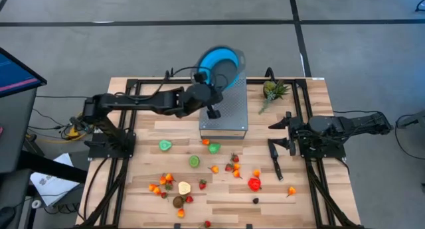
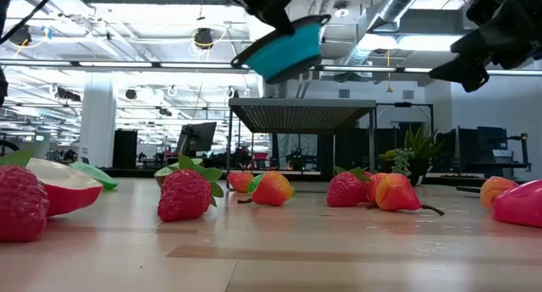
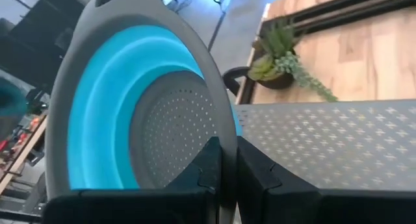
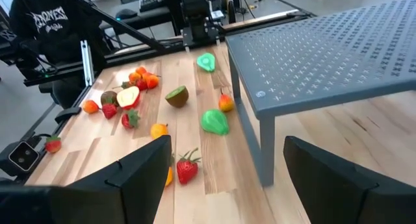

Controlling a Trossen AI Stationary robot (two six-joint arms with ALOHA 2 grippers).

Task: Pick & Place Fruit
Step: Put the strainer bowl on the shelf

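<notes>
A blue bowl [image 1: 222, 62] with a grey rim and a perforated bottom hangs tilted on edge above the grey perforated stand [image 1: 224, 116]. My left gripper [image 3: 229, 158] is shut on its rim. In the low view the bowl [image 2: 284, 46] is clear of the stand's top [image 2: 301, 106]. Several small toy fruits [image 1: 199, 172], red, orange, green and pale, lie spread on the wooden table between the stand and the near edge. My right gripper [image 4: 227, 185] waits open at the table's right side, right of the stand, with nothing between its fingers. My left gripper pinches the bowl's grey rim [image 3: 227, 130] between its two fingers, one finger [image 3: 205, 169] on the blue inner side and one [image 3: 257, 175] on the outer side. It reaches in from the table's left. The bowl is lifted clear, tilted steeply, its handle end uppermost.
A small green-leaved potted piece [image 1: 273, 91] lies on the table right of the stand, at the far side. Black frame rails [image 1: 126, 149] run along both table sides. A person in a dark hoodie [image 4: 52, 29] stands beyond the table's left edge.
</notes>
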